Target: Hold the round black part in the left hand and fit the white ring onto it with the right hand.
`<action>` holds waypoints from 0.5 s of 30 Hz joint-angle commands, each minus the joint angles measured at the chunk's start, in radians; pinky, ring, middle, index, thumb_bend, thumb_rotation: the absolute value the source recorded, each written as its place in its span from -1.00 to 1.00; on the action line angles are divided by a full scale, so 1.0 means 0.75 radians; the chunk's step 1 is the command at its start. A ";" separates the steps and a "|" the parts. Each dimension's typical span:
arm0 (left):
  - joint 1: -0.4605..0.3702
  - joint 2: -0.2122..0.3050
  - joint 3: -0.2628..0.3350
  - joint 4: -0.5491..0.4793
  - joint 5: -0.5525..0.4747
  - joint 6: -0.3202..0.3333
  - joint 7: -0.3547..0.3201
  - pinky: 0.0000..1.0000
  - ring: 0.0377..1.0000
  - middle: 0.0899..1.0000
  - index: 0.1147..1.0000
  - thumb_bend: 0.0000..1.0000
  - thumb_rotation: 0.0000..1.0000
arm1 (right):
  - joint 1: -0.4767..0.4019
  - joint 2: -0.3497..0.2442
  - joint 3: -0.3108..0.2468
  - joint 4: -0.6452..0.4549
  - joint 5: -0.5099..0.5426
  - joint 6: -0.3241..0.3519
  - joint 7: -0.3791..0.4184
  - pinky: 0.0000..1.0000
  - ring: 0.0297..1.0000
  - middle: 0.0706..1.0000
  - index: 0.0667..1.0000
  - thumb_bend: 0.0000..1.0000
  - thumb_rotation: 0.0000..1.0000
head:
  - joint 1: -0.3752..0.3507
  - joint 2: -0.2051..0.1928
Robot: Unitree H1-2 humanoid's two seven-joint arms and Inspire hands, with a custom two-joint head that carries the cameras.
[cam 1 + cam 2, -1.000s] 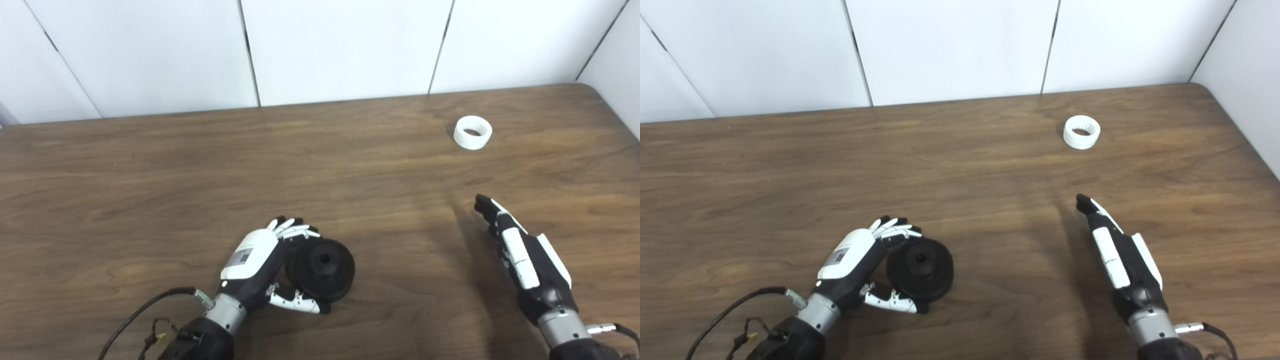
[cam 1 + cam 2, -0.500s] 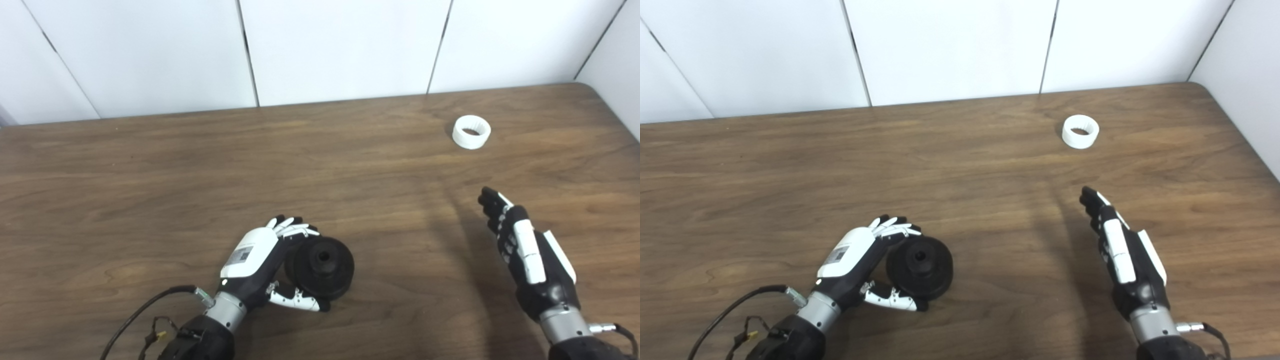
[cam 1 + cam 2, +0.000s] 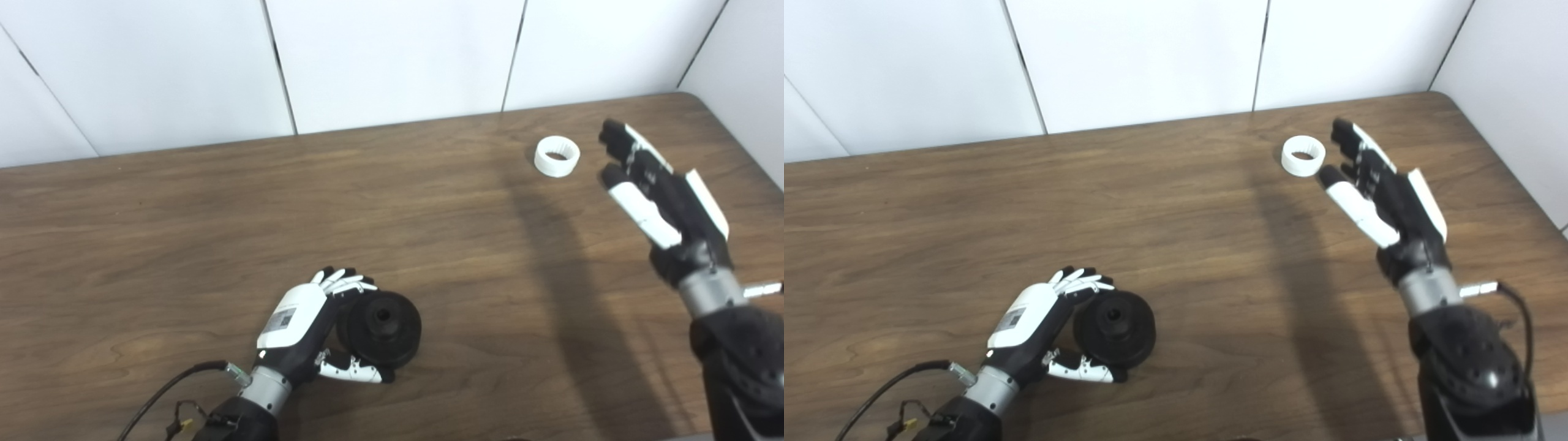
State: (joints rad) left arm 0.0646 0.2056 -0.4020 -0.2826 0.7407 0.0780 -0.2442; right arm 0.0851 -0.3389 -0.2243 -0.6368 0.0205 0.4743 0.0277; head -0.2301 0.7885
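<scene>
While left hand (image 3: 298,318) cups black part (image 3: 381,320), right hand (image 3: 658,196) (spread) near white ring (image 3: 556,156)

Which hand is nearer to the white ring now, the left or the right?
Right. The right hand is open just beside the white ring, not touching it. The left hand is far away at the near edge, wrapped around the round black part.
</scene>
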 commanded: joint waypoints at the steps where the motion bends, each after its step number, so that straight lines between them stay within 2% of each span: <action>1: -0.007 0.006 -0.014 0.028 0.048 0.014 -0.005 1.00 0.88 0.68 -0.16 0.04 -0.87 | -0.072 -0.059 0.002 0.009 -0.059 -0.006 0.012 0.90 0.87 0.79 0.75 0.43 -0.17 | 0.003 -0.001; 7: -0.006 0.007 -0.013 0.040 0.046 0.002 0.009 1.00 0.87 0.68 -0.16 0.04 -0.87 | -0.222 -0.165 0.054 0.165 -0.226 -0.006 0.107 0.76 0.84 0.81 0.71 0.59 -0.45 | -0.013 -0.010; 11: -0.006 0.011 -0.010 0.055 0.041 -0.014 0.021 1.00 0.87 0.67 -0.16 0.04 -0.87 | -0.322 -0.216 0.109 0.279 -0.434 -0.006 0.198 0.71 0.81 0.81 0.69 0.68 -0.42 | -0.034 -0.021; 14: -0.004 0.016 -0.014 0.054 0.051 -0.003 0.014 1.00 0.86 0.67 -0.16 0.04 -0.87 | -0.392 -0.235 0.131 0.369 -0.555 -0.006 0.267 0.55 0.70 0.77 0.67 0.72 -0.44 | -0.034 -0.032; 15: -0.003 0.017 -0.017 0.051 0.054 0.004 0.008 1.00 0.87 0.68 -0.16 0.04 -0.87 | -0.413 -0.242 0.141 0.401 -0.587 -0.006 0.283 0.62 0.74 0.77 0.67 0.73 -0.46 | -0.034 -0.044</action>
State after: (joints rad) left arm 0.0626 0.2060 -0.4066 -0.2619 0.7448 0.0600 -0.2165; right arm -0.1761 -0.4880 -0.1167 -0.3386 -0.3768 0.4745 0.2269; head -0.2562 0.7549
